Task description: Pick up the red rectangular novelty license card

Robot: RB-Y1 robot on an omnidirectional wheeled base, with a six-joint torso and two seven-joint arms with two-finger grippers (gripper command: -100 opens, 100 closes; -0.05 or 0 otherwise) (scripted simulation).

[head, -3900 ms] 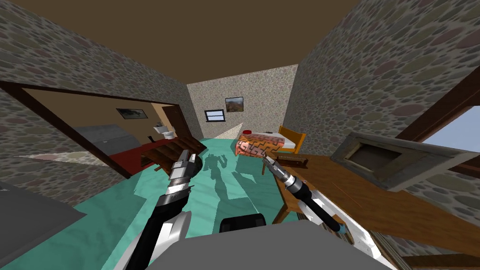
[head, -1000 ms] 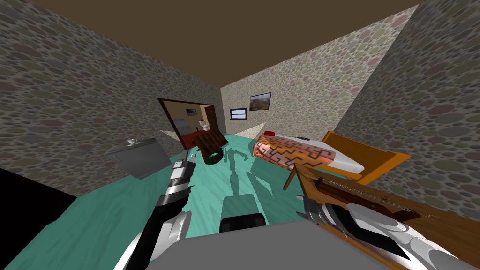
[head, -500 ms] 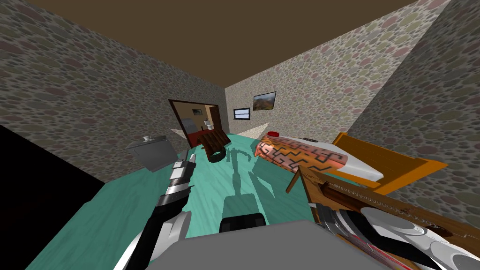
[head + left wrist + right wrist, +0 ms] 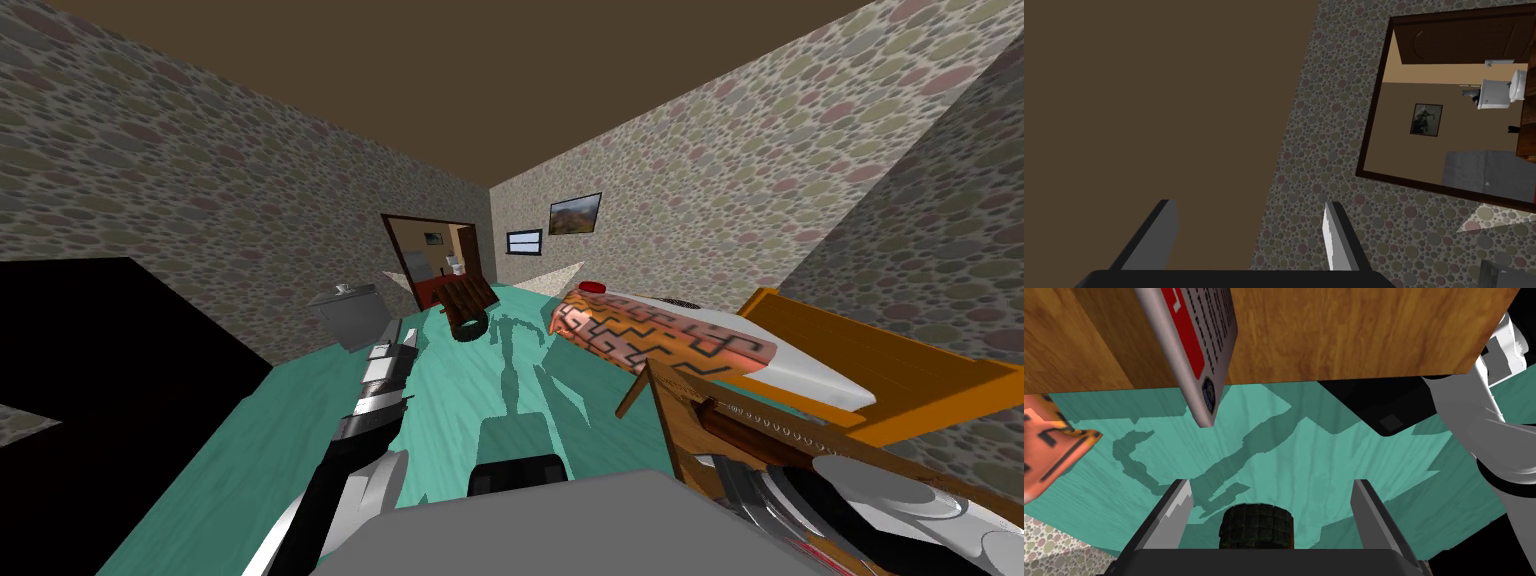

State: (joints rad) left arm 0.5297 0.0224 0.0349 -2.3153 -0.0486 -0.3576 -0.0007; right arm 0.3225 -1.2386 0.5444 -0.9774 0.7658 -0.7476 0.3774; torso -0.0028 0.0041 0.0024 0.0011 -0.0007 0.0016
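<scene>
The right gripper (image 4: 1271,508), spread wide, hangs short of the red card (image 4: 1196,343) jutting past the bench (image 4: 1324,333) edge; next it should straddle that overhang and pinch.

From here I count one red card (image 4: 1194,338), one table (image 4: 1349,333), one bed (image 4: 690,335) with one small red object (image 4: 592,287), one basket (image 4: 468,326), one grey cabinet (image 4: 352,315), one cup (image 4: 342,288), one doorway (image 4: 430,262), one window (image 4: 523,241), one toilet (image 4: 1496,92), and two pictures: a landscape (image 4: 575,213) and a dark print (image 4: 1426,119). Two grippers, the left gripper (image 4: 1251,232) and the right gripper (image 4: 1271,513), each with two fingers (image 4: 1174,518).
</scene>
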